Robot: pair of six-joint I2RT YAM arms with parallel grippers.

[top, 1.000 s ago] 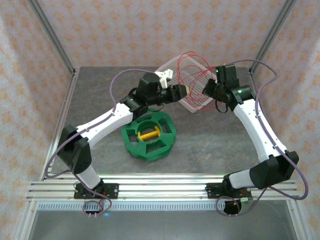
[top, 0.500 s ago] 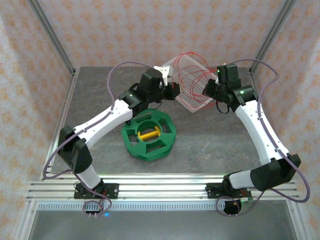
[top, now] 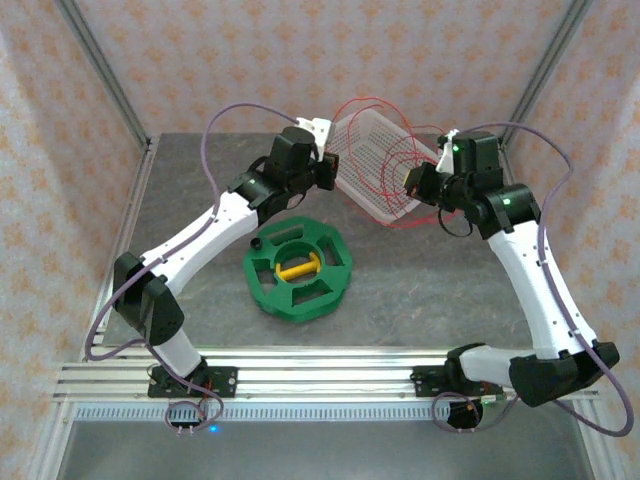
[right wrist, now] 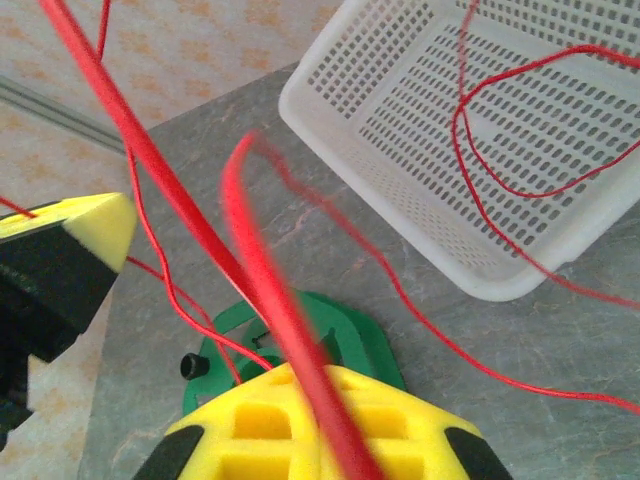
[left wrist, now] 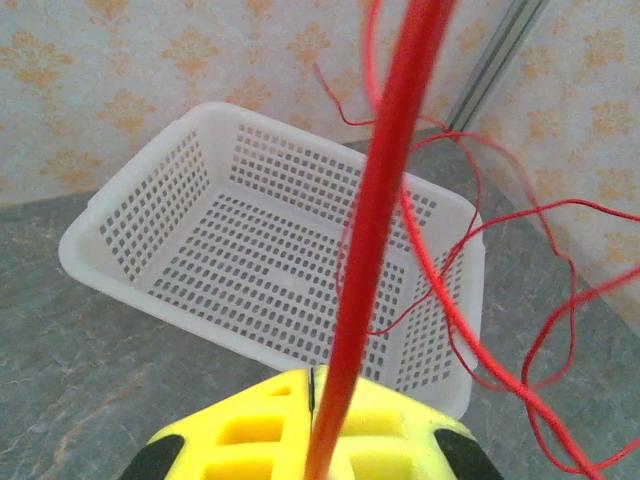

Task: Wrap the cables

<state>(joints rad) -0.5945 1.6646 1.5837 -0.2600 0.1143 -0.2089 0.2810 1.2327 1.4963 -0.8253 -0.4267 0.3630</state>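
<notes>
Spanning left-right over basket (top: 352, 192): looped cables (top: 398, 160)

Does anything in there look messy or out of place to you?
Yes. The thin red wire sprawls in loose, uneven loops over the white perforated plastic basket, with strands spilling past its rim above the grey table. The left hand and right hand pinch it, yet nothing looks neatly coiled.

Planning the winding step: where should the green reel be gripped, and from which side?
Probably its outer rim, from straight above. The green reel lies flat on the table, and the openings in its top face leave the rim free to pinch from inside and outside. The yellow bar across its centre is another option.
</notes>
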